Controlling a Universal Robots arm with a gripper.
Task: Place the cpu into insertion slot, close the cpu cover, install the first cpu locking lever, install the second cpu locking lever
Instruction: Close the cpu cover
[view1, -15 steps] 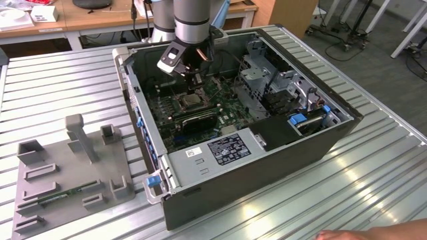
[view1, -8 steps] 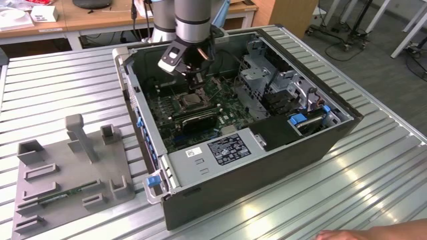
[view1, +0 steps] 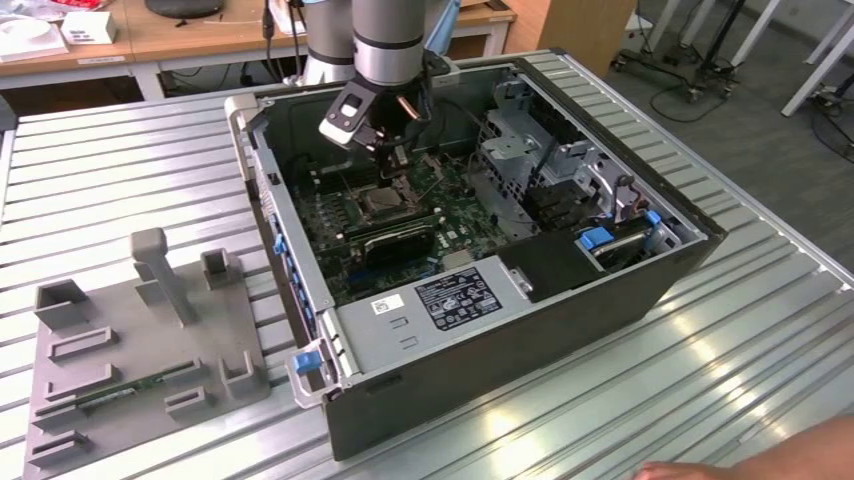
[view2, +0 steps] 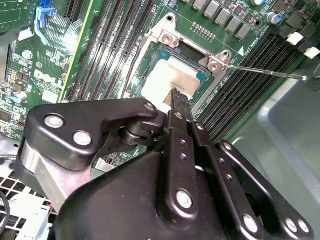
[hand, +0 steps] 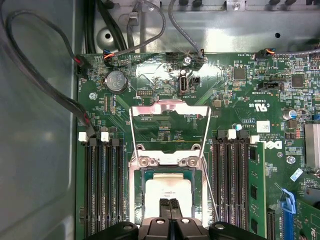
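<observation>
One square, silvery cpu (hand: 167, 187) lies in one metal-rimmed slot (hand: 142, 172). One thin steel cover (hand: 170, 107) stands open. The gripper (hand: 169, 204) is closed and empty.

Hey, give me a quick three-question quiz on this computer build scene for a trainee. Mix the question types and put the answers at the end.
1. True or false: the cpu already lies in the insertion slot.
2. Pick one. The cpu cover is: A) closed flat over the cpu; B) swung open, away from the slot; C) half closed, resting on the gripper.
3. Short answer: in the first wrist view, which task part is the gripper nearest to?

Key: 1 true. 2 B. 3 the cpu.
</observation>
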